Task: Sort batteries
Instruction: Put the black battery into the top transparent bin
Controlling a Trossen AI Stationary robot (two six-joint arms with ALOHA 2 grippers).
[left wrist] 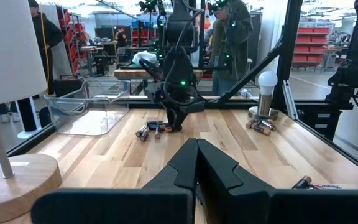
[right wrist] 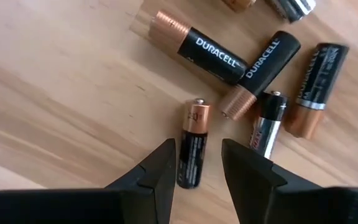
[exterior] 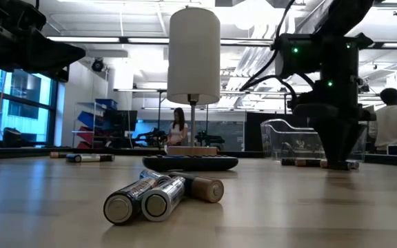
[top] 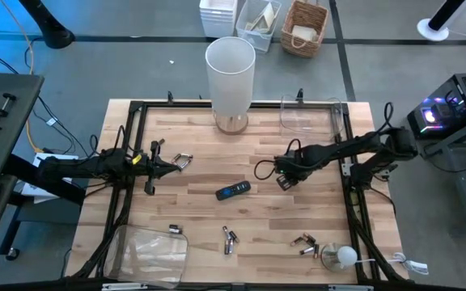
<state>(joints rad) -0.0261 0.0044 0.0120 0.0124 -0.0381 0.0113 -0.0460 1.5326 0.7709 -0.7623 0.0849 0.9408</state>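
Batteries lie in small groups on the wooden table (top: 209, 145). One cluster (right wrist: 260, 68) of copper-and-black and silvery cells lies under my right gripper (right wrist: 197, 146). This gripper points down and is open. Its fingers stand on either side of a small copper-topped black battery (right wrist: 193, 146), which lies flat on the wood. My left gripper (left wrist: 196, 163) is shut and empty, level at the table's left side (top: 171, 167), close to a few batteries (top: 183, 160). More batteries (top: 229, 239) lie near the front edge.
A black remote-like bar (top: 233, 191) lies mid-table. A white lamp (top: 231, 77) stands on its wooden base at the far edge. Clear containers sit at far right (top: 310, 113) and near left (top: 148, 255). A light bulb (top: 342, 257) stands near right, beside more batteries (top: 306, 244).
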